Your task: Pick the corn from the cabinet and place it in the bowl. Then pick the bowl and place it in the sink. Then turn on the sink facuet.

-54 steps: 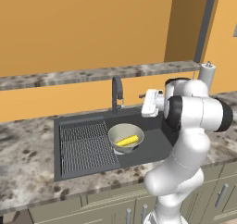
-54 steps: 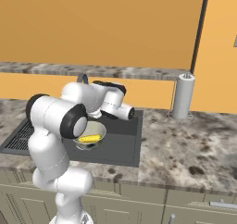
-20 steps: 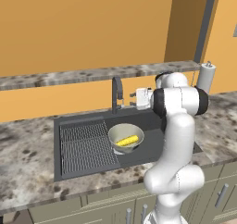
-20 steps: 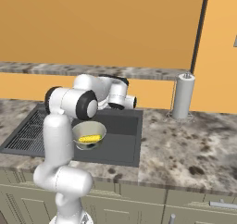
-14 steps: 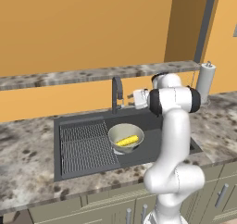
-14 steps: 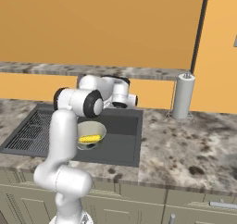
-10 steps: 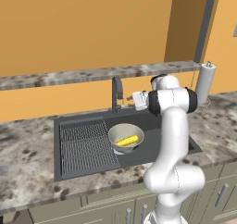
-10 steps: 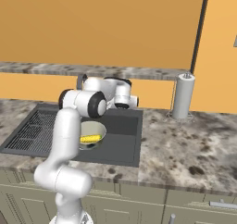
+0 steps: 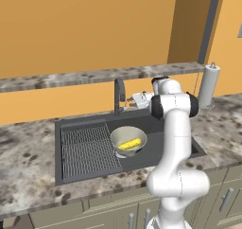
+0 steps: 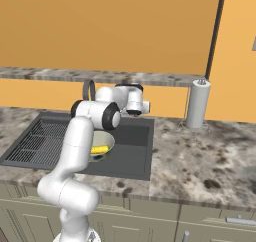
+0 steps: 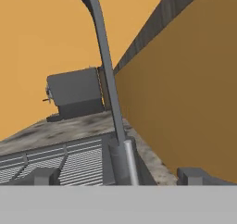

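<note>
Behind the sink (image 9: 85, 150), at its rear rim, stands the sink facuet (image 9: 119, 93), and the gripper (image 9: 140, 99) hovers just beside it with jaws spread wide, holding nothing. The bowl (image 9: 128, 139) already sits in the basin with the corn (image 9: 129, 143) inside. The faucet looks rigid and smooth; its slim lever (image 11: 129, 165) at the base seems the part to push, gently, since metal may slip.
</note>
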Robot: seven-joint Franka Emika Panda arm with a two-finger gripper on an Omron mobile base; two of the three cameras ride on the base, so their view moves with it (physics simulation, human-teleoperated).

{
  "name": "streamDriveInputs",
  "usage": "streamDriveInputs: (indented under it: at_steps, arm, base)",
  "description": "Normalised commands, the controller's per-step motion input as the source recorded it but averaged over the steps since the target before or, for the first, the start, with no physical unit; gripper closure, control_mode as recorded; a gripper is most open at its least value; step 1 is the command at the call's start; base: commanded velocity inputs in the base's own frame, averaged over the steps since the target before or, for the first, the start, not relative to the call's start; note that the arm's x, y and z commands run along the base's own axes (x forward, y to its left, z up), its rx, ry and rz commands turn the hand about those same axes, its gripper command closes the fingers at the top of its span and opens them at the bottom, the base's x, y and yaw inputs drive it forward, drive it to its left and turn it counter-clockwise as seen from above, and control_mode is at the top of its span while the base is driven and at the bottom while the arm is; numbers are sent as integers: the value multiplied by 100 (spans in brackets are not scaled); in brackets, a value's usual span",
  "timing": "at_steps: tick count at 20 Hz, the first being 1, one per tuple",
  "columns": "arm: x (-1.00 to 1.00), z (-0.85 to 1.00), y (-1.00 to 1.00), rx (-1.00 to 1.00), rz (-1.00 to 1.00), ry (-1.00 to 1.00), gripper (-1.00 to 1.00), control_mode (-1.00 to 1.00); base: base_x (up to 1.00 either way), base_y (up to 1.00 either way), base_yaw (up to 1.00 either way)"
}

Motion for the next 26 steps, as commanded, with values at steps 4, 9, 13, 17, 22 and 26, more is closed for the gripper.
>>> streamDriveInputs:
  at_steps: [4,9,13,17,22,26]
  arm:
    - [3,-12,35,0,0,6,-100,-100]
    - [0,-8,39,0,0,0,-100,-100]
    - [0,-5,33,0,-4,0,-100,-100]
    - [2,0,4,0,-5,0,-100,-100]
    - [8,0,0,1,-5,0,100,-100]
    - [10,-1,-1,2,-6,0,100,-100]
  base:
    - [0,0,0]
    - [0,0,0]
    - [0,0,0]
    - [0,0,0]
    - [0,0,0]
    - [0,0,0]
